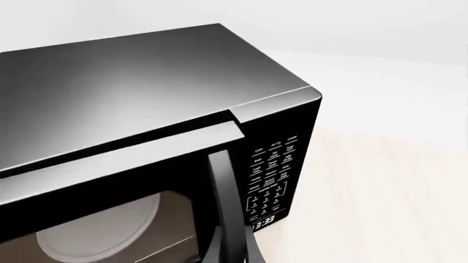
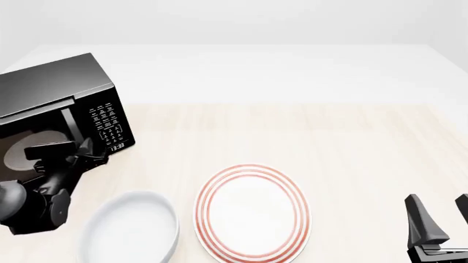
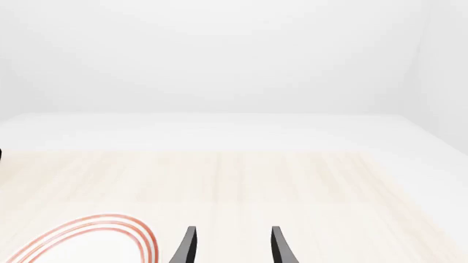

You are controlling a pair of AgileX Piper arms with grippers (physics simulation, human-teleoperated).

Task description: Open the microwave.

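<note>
Left gripper (image 2: 82, 149) at the microwave (image 2: 62, 101), close against the handle (image 1: 223, 208) at the door's (image 1: 109, 181) keypad side. Finger spacing not determinable: in the front view the fingers merge with the black door, and the left wrist view shows only the two fingertips at its lower edge, one on each side of the handle. Cannot tell whether clamped on the handle or merely around it.

Right gripper (image 3: 230, 246) low at the near right of the table (image 2: 329, 137), fingers apart, holding nothing, well away from the microwave.

Microwave at the far left of the table, angled, cut off by the front view's left edge. Door top edge standing slightly proud of the body, with a narrow seam showing: judged barely ajar, not yet swung open. Turntable visible through the glass. Keypad (image 1: 272, 175) and display legible.

Step in hand, as judged: grip on the handle or first pull. Next move calls for a firm hold on the handle, then a pull following the door's arc about the hidden left hinge, without dragging the box.

Plate (image 2: 252, 212) with red rings and white bowl (image 2: 131, 227) near front, both clear of the work. Hinge side out of frame in both views. Left arm body partly masking the door's lower portion.
</note>
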